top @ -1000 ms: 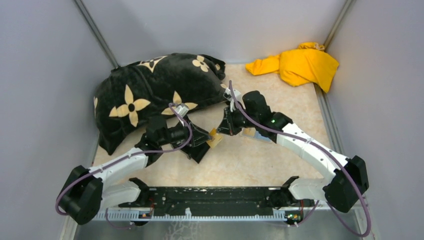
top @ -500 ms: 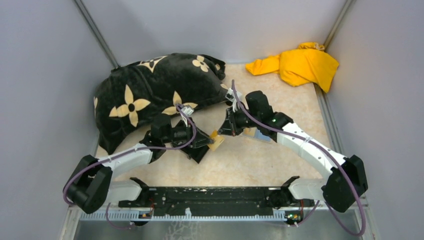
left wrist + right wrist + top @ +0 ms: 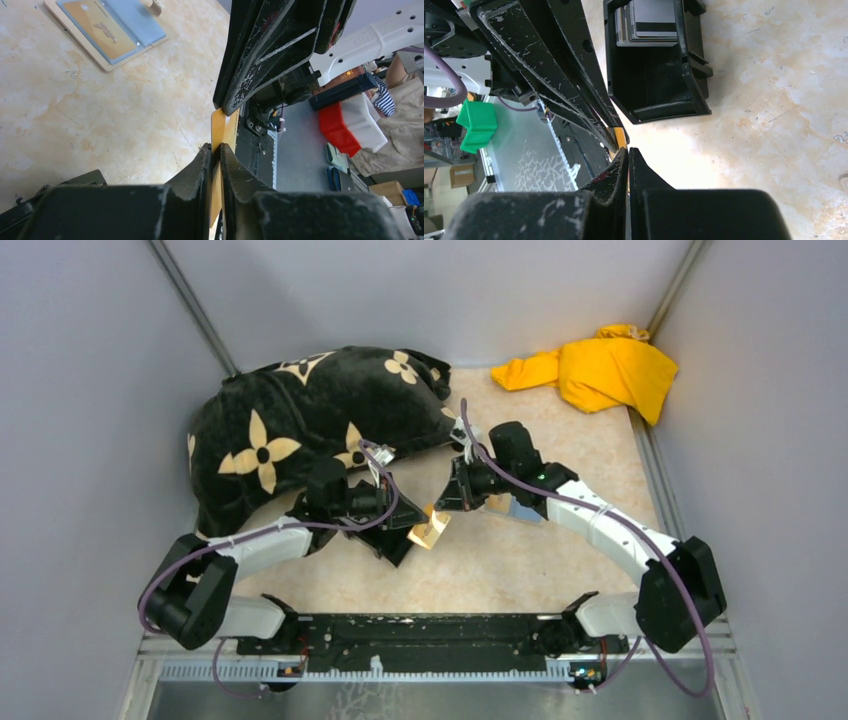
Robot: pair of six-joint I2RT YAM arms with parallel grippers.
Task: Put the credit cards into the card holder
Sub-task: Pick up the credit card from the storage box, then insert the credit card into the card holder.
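tabletop (image 3: 520, 560): beige marbled stone-look, smooth, low sheen. pillow (image 3: 300, 420): black plush cloth, cream flower print. yellow cloth (image 3: 600, 370): thin fabric, crumpled, matt. gold card (image 3: 223, 131): smooth plastic, slight gloss. card holder (image 3: 86, 46): tan, matt, leather-like. black box (image 3: 694, 95): hard plastic, semi-gloss. left gripper fingers (image 3: 235, 175): black plastic, scuffed, pale scratches.

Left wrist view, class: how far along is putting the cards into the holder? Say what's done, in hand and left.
Done: the holder lies open, orange and blue faces showing inside, possibly two already placed. In hand: the left gripper and right gripper both pinch a gold card, apparently a handover. Left: seating it in the holder; more cards wait in the black box.
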